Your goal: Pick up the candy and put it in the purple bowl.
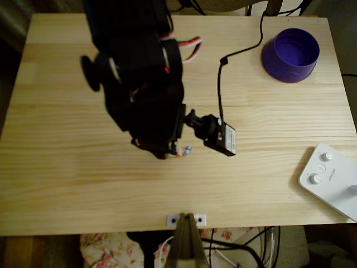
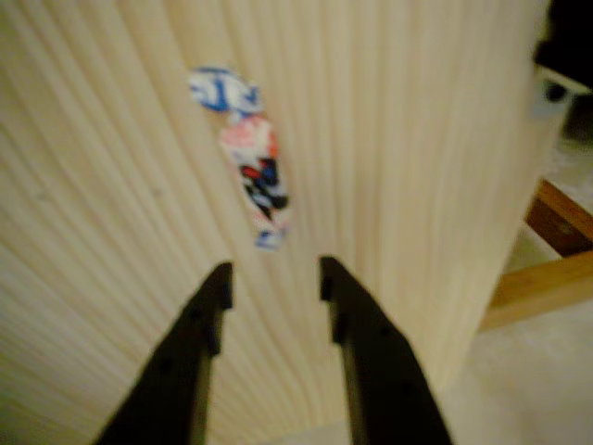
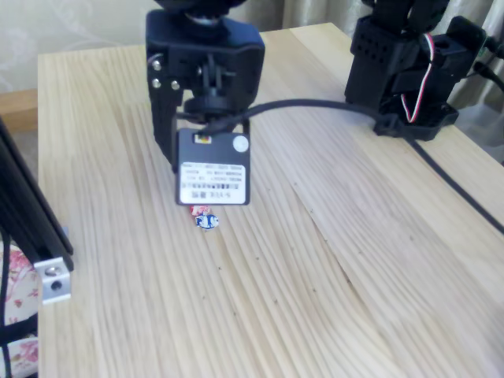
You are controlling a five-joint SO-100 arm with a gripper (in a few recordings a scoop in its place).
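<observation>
Wrist view: gripper (image 2: 275,278) fingers apart, nothing between them. Candy (image 2: 248,158) lies on the table (image 2: 417,139) just ahead of the fingertips, slightly left of the gap's centreline, long axis roughly along the approach line. Purple bowl (image 1: 290,54) sits well apart, at the far right corner in the overhead view.

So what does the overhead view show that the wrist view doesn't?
Overhead alone: the purple bowl at the table's far right corner, a white device with knobs at the right edge, and the arm's black body. Wrist alone: the open jaws, with the candy lying just ahead of their tips. Both share the candy and the wooden table.
</observation>
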